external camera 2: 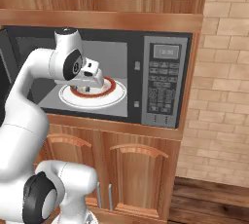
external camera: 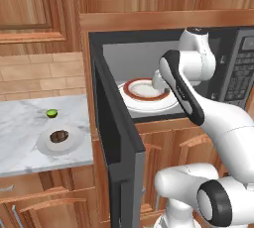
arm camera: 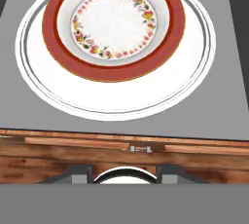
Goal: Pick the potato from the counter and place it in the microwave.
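The potato (external camera: pixel 59 136) is a dark brown lump lying on a small white plate (external camera: pixel 72 145) on the marbled counter (external camera: pixel 20 123), left of the microwave (external camera: pixel 243 68). The microwave's door (external camera: pixel 116 138) hangs wide open. Inside it, a red-rimmed plate (arm camera: pixel 114 23) rests on the white turntable (arm camera: pixel 185 77). My gripper (external camera: pixel 163 91) is in front of the microwave, outside the cavity and short of the plate, far from the potato. In the hand view its fingertips (arm camera: pixel 78 173) stand wide apart with nothing between them. The right base view shows the gripper (external camera 2: pixel 86 88) in front of the same plate (external camera 2: pixel 109 85), left of the keypad (external camera 2: pixel 163 84).
A small green lime (external camera: pixel 51 113) sits on the counter behind the potato's plate. The open door stands between the counter and the cavity. Wooden cabinets (external camera 2: pixel 136 169) run below the microwave, and a brick wall (external camera 2: pixel 219 72) rises at the right.
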Controlling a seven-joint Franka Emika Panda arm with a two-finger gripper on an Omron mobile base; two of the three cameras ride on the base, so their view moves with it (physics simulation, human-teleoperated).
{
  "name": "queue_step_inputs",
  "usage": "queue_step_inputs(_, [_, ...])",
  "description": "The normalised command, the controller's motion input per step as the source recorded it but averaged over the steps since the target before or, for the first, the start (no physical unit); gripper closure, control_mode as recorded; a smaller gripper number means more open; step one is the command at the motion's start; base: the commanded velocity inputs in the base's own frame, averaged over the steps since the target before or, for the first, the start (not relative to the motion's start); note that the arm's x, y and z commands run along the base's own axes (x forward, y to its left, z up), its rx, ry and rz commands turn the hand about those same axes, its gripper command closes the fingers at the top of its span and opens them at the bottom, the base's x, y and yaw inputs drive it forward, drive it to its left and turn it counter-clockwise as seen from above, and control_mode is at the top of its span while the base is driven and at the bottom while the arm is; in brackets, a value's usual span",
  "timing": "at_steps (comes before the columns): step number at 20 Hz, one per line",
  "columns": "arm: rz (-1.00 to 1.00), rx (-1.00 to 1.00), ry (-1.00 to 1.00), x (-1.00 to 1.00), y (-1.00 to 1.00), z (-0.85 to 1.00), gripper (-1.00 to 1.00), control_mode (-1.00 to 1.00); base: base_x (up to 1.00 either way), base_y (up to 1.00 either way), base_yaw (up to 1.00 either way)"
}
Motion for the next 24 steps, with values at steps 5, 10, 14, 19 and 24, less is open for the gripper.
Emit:
queue_step_inputs(5, [0.00, -0.01, 0.00, 0.00, 0.00, 0.00, -1.00, 1.00, -0.71, -0.07, 0.05])
queue_step_inputs(10, [0.00, 0.00, 0.00, 0.00, 0.00, 0.00, -1.00, 1.00, -1.00, -0.15, 0.04])
queue_step_inputs(14, [0.00, 0.00, 0.00, 0.00, 0.00, 0.00, -1.00, 1.00, -1.00, -0.15, 0.00])
queue_step_inputs(19, [0.00, 0.00, 0.00, 0.00, 0.00, 0.00, -1.00, 1.00, -1.00, -0.19, 0.00])
queue_step_inputs(24, [0.00, 0.00, 0.00, 0.00, 0.00, 0.00, -1.00, 1.00, -0.93, 0.18, 0.00])
